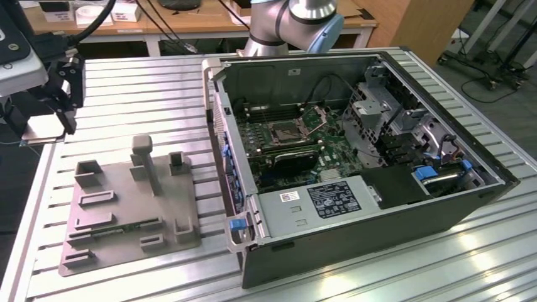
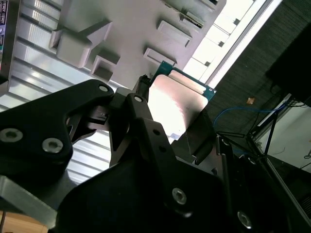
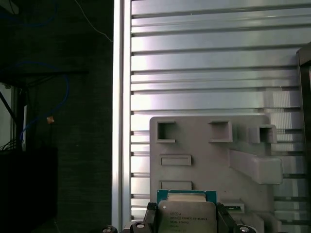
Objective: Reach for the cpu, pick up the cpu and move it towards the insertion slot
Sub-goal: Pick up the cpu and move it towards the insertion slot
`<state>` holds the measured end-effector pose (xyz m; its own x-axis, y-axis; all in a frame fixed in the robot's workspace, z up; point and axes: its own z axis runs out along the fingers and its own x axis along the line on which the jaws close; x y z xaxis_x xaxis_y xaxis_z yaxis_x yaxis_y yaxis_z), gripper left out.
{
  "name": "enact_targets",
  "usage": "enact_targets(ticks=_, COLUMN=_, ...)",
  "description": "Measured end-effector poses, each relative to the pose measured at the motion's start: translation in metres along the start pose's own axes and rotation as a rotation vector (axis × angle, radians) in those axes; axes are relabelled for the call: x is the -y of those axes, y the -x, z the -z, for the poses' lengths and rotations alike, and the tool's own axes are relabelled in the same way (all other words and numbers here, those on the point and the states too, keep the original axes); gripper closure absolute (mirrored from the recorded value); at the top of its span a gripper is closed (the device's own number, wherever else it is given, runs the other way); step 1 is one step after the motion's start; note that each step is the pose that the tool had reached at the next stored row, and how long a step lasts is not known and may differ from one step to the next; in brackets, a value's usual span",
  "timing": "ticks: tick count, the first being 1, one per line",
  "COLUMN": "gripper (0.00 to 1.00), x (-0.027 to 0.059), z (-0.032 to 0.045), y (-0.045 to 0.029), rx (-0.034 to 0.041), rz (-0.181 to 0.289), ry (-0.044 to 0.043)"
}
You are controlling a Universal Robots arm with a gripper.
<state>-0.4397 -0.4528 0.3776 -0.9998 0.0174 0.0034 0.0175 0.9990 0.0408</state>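
Note:
The cpu [image 3: 187, 217], a silvery square chip with a green rim, sits between my gripper's [image 3: 187, 221] two black fingers [image 3: 149, 218], which are shut on its opposite edges. In the second wrist view the cpu [image 2: 176, 103] is lifted and level, with the grey plastic fixture [image 2: 121, 29] behind it. In the exterior view my gripper [image 1: 64, 107] hangs over the table's edge at the exterior view's left, beyond the fixture [image 1: 130, 201]. The insertion slot [image 1: 285, 132] lies inside the open computer case [image 1: 353, 157], its hinged metal plate [image 1: 320, 116] raised, far from the gripper.
The fixture has upright posts [image 1: 143, 160] and rectangular recesses; a green memory stick [image 1: 126, 226] lies in one. The ribbed metal table [image 1: 143, 94] ends close to the gripper. The case walls and a drive cage [image 1: 381, 107] surround the slot. Cables hang past the table edge [image 3: 122, 97].

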Motion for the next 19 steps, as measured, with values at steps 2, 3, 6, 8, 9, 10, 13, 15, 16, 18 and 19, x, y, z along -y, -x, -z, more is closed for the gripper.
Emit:
enact_targets(ticks=2, gripper=0.45, x=0.0, z=0.0, y=0.0, rx=0.0, rz=0.0, ry=0.0)
enact_targets(ticks=3, gripper=0.45, x=0.0, z=0.0001, y=0.0001, rx=-0.0001, rz=0.0, ry=0.0)
enact_targets(ticks=6, gripper=0.45, x=0.0, z=0.0001, y=0.0001, rx=-0.0002, rz=0.0, ry=-0.0001)
enact_targets(ticks=8, gripper=0.45, x=0.0, z=0.0001, y=0.0001, rx=-0.0001, rz=0.0, ry=-0.0001)
enact_targets(ticks=9, gripper=0.45, x=0.0, z=0.0002, y=0.0001, rx=-0.0002, rz=0.0, ry=-0.0001)
enact_targets(ticks=10, gripper=0.45, x=0.0, z=0.0002, y=0.0003, rx=-0.0002, rz=0.0, ry=-0.0001)
enact_targets(ticks=13, gripper=0.45, x=0.0, z=0.0001, y=0.0027, rx=-0.0001, rz=0.0, ry=-0.0001)
enact_targets(ticks=15, gripper=0.45, x=-0.0001, z=0.0002, y=0.0053, rx=-0.0002, rz=0.0, ry=-0.0001)
enact_targets(ticks=16, gripper=0.45, x=-0.0001, z=0.0001, y=0.0068, rx=-0.0001, rz=0.0, ry=-0.0001)
enact_targets(ticks=18, gripper=0.45, x=-0.0002, z=0.0002, y=0.0093, rx=-0.0001, rz=0.0, ry=-0.0001)
enact_targets(ticks=19, gripper=0.45, x=-0.0002, z=0.0002, y=0.01, rx=-0.0001, rz=0.0, ry=0.0)
